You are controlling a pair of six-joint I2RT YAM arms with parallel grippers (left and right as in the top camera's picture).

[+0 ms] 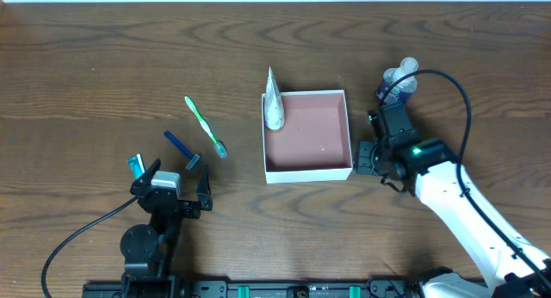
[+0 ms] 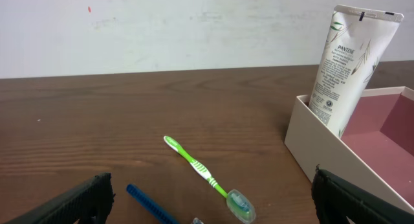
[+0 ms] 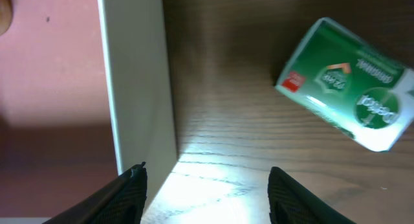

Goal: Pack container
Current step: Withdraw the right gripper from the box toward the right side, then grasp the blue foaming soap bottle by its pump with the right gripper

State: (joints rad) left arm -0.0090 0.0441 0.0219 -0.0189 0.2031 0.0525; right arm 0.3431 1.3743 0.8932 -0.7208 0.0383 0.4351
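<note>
Seeing right gripper (image 3: 207, 185) jaws apart, empty, just outside container (image 3: 136, 88) white wall, green packet (image 3: 349, 85) near; left gripper (image 2: 210, 185) spread wide, empty, near toothbrush (image 2: 194, 162).

Ahead of the left pincer (image 1: 179, 170), a green-and-white toothbrush (image 2: 200, 167) and blue razor (image 1: 181, 145) on the dark wood-grain table (image 1: 86, 74); ahead-left of the right pincer (image 3: 210, 195), the container (image 3: 136, 81) — white walls, reddish-brown inside — and ahead-right, a green-and-white packet (image 3: 346, 85)

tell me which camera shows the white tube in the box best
The left wrist view: the tube leans side-on against the box wall, label readable. Overhead shows the tube only from above, a pale wedge at the box's left wall. The right wrist view misses it.
</note>
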